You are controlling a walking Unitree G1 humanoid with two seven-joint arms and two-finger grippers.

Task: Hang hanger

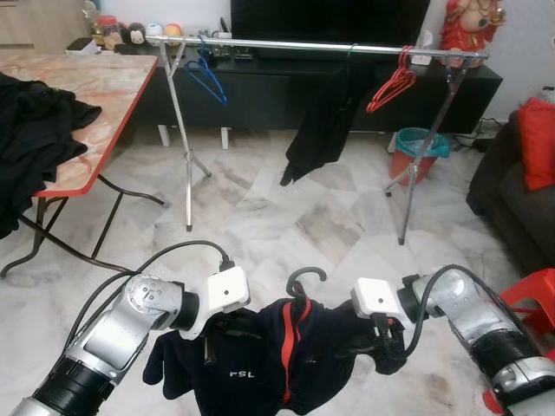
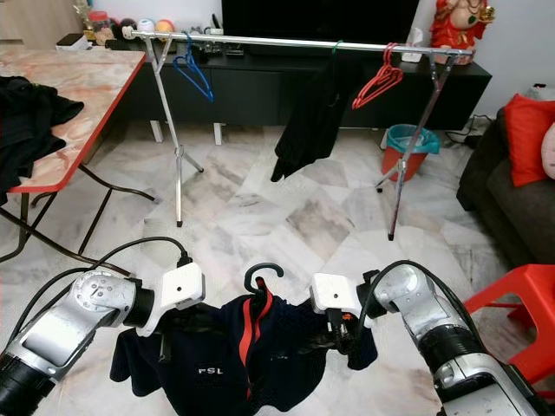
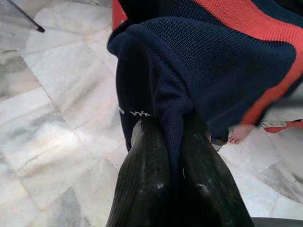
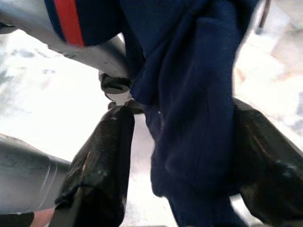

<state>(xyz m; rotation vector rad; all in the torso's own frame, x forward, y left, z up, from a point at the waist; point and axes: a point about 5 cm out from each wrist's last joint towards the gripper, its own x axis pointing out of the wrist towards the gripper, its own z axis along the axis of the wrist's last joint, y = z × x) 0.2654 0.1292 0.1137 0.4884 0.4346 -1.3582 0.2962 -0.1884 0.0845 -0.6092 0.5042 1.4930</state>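
**A:** Navy jacket (image 1: 260, 364) on a black hanger (image 1: 303, 279) sits bottom centre, held up between both arms. Hook pokes out above the collar, red stripe down the front.

**B:** Left side?

**A:** Left gripper (image 3: 165, 156) is at the garment's left shoulder, fingers (image 3: 142, 189) pressed together, pinching a fold of navy knit. Marble floor (image 1: 286, 217) below.

**B:** Right?

**A:** Right gripper (image 4: 182, 156) is at the right shoulder. Jaws spread, a bunch of navy cloth hangs between them; can't tell if they actually bite it.

**B:** Rail?

**A:** Silver clothes rack (image 1: 321, 46) runs across the top of the frame, well apart from the jacket. Left to right on it: blue hanger (image 1: 206, 74), black garment (image 1: 323, 121), red hanger (image 1: 393, 85). Table (image 1: 95, 95) with dark clothes (image 1: 30, 130) upper left, red stool (image 1: 533, 290) lower right.
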